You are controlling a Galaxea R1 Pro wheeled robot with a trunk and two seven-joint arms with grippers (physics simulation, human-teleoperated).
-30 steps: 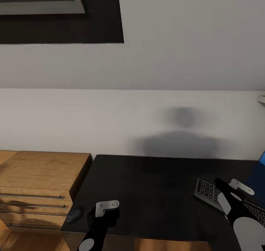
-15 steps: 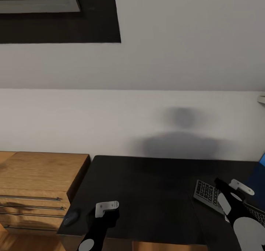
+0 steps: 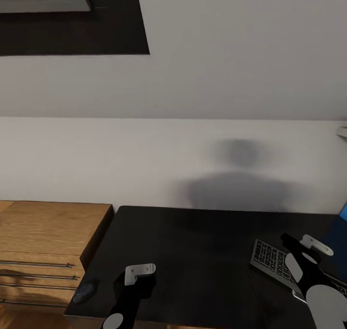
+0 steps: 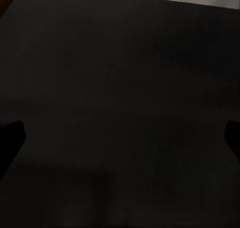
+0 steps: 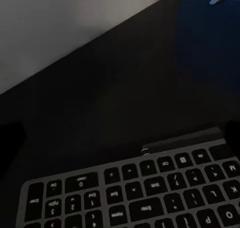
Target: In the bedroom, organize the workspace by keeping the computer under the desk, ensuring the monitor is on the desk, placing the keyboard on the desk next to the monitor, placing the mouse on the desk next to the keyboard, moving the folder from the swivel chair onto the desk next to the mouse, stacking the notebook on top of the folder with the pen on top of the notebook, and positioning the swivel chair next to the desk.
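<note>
While both arms hang low over the black top, the items stand as follows.

Left end effector (image 3: 140, 272): above the front part of the desk, fingers spread wide apart, nothing between them; its wrist view looks down on bare black surface.
Right end effector (image 3: 308, 248): over the right part of the desk, above the keyboard, fingers parted, holding nothing.
Keyboard (image 3: 272, 259): flat on the desk at right, set at an angle, dark keys with a thin grey rim; close under the right end effector.
Mouse (image 3: 84, 292): small, dark, at the front left corner of the desk, near its edge, well apart from the keyboard.
Desk (image 3: 193, 252): glossy black top against a pale wall.
Blue panel (image 3: 340, 232): at the right edge, behind the keyboard; what it is cannot be told.
Wooden dresser (image 3: 48, 242): beside the desk's left end, drawers with long metal handles.
</note>
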